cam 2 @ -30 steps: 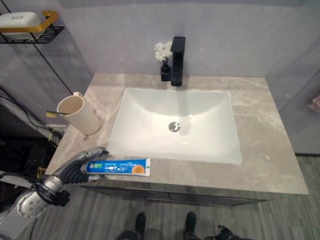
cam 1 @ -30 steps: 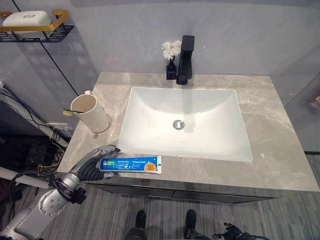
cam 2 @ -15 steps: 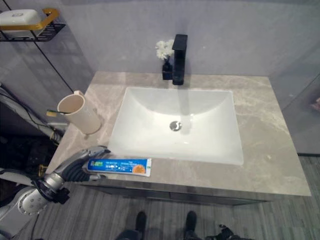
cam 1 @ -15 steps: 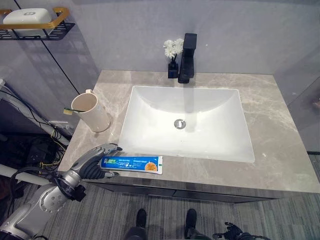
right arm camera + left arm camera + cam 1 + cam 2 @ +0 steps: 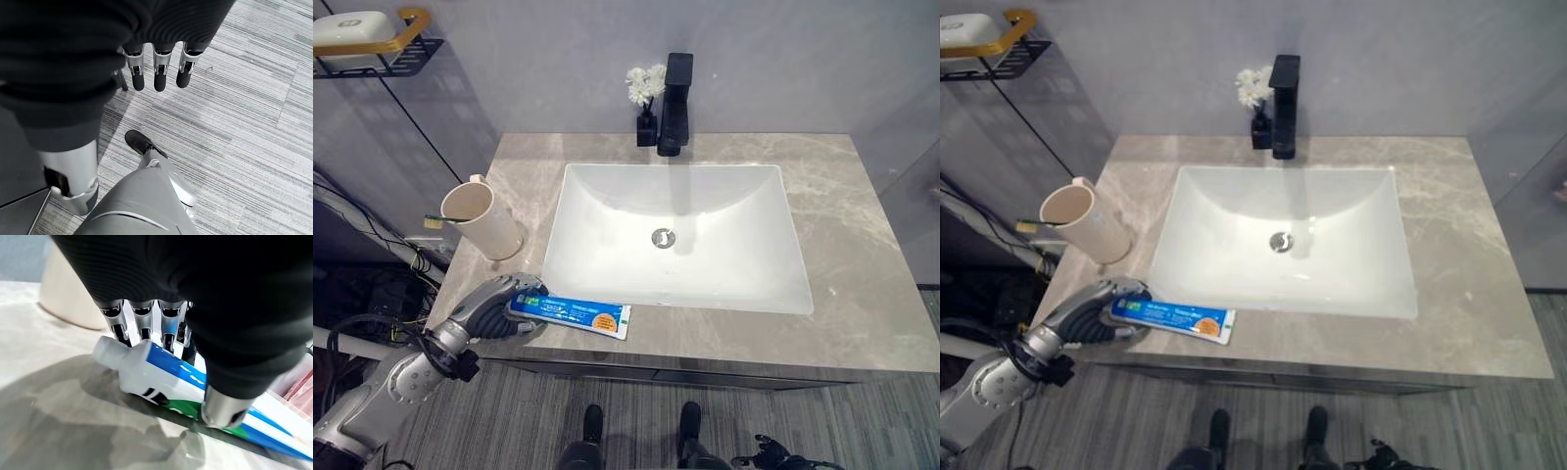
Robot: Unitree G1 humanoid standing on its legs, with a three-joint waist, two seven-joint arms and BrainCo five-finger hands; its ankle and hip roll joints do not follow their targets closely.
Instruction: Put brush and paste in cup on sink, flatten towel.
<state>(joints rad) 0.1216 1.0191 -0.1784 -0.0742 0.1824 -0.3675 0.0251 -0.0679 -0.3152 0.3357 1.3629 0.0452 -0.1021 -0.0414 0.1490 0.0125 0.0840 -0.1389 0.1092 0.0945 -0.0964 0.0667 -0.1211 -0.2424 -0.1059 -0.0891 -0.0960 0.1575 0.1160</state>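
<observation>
Left wrist view: left hand (image 5: 161, 328) is curling fingers and thumb round the cap end of the paste (image 5: 570, 313), which is lying on the counter (image 5: 862, 294) before the sink (image 5: 675, 235). Cup (image 5: 487, 221) is sitting near, brush (image 5: 440, 219) inside. Right hand (image 5: 156, 68) is hanging relaxed, holding nothing, over floor (image 5: 244, 122).

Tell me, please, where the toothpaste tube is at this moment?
The toothpaste tube lies on the counter's front edge, left of centre, before the basin, its cap end in the left hand, the cup behind.
</observation>
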